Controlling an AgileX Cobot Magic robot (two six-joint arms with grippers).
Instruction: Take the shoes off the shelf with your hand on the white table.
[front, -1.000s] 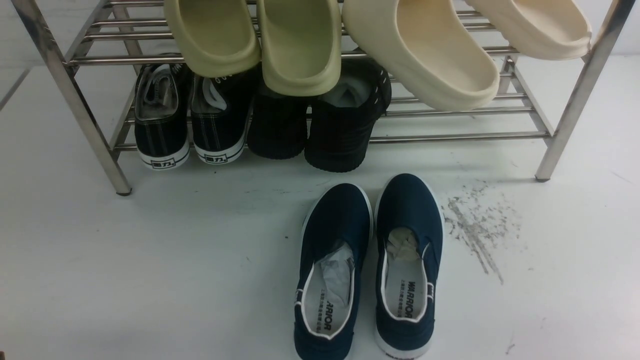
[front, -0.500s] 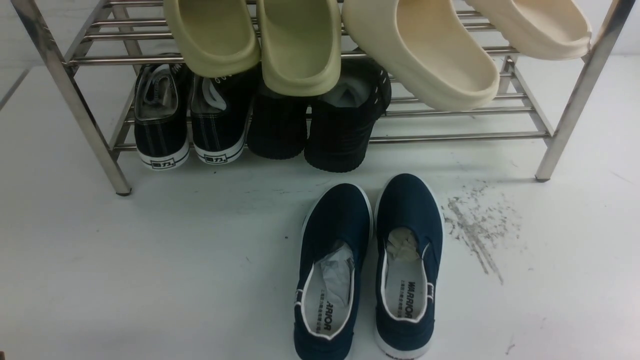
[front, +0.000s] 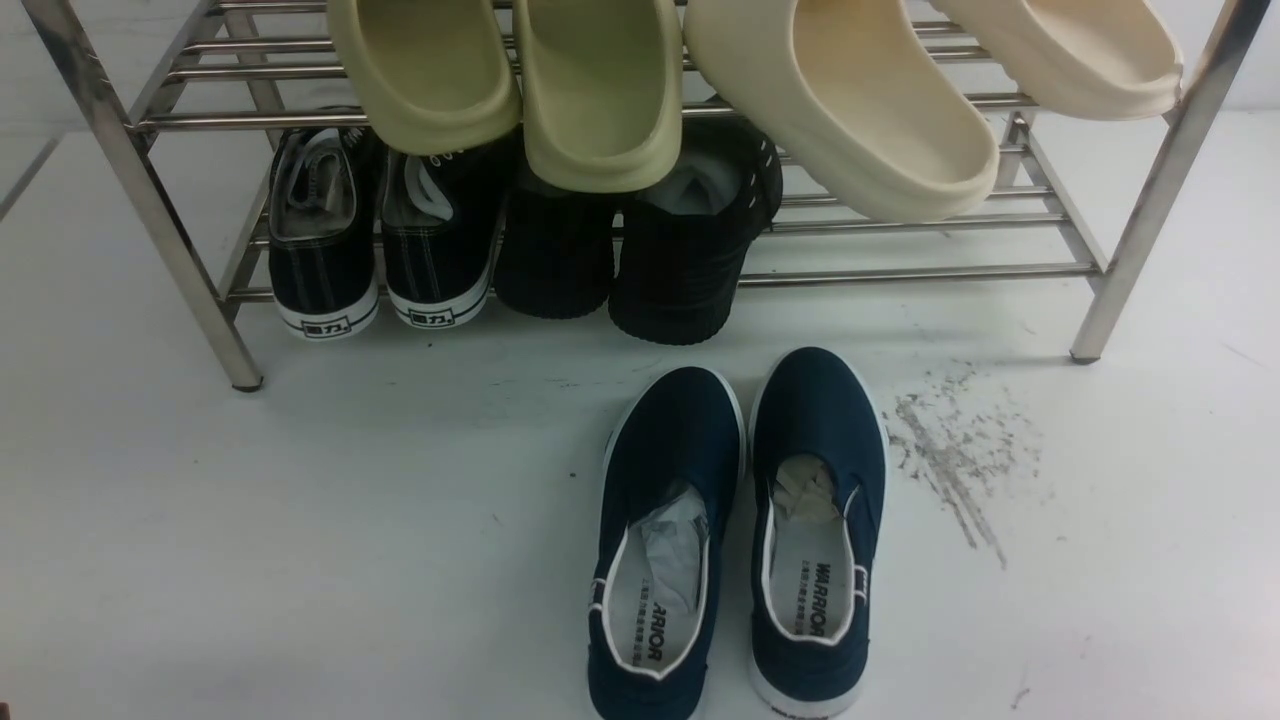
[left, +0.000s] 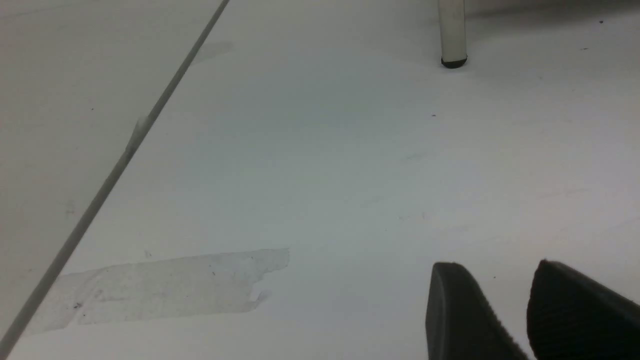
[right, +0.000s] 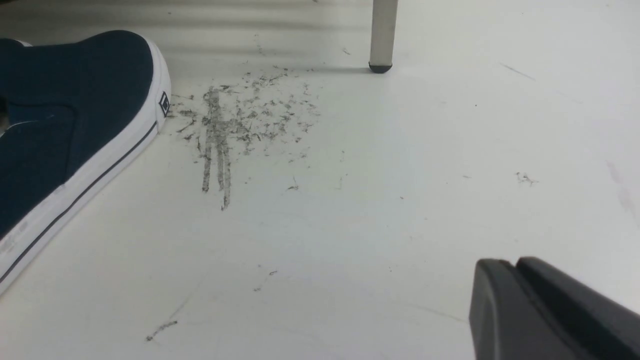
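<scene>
Nearest first: in the left wrist view we see the left gripper (left: 500, 270) over the table, fingers parted by a modest gap, nothing gripped. In the right wrist view we get the right gripper (right: 512, 265), fingertips together, nothing between them. Below is the white table (front: 350, 560); in the left wrist view we note a dark seam (left: 115, 175) and a torn-edged greyish patch (left: 190, 287) beside it. We have the navy slip-ons flat on the table in front of the shelf, side by side, toes towards it, heels towards us: left shoe (front: 650, 540), right shoe (front: 818, 530). Both have white trim, printed insoles and crumpled stuffing inside. Just right of the right shoe we mark dark scuffs (front: 955, 440) on the tabletop. Behind the pair stands the steel shelf (front: 920, 273), angled legs on the table. On its lower tier, from left, we log black sneakers (front: 325, 230) with white soles, then all-black shoes (front: 675, 270), heels sticking out over the front rod. On the upper tier we have green clogs (front: 600, 100) left of cream clogs (front: 880, 120), all overhanging the front; the upper parts of both pairs are cut off by the frame.
</scene>
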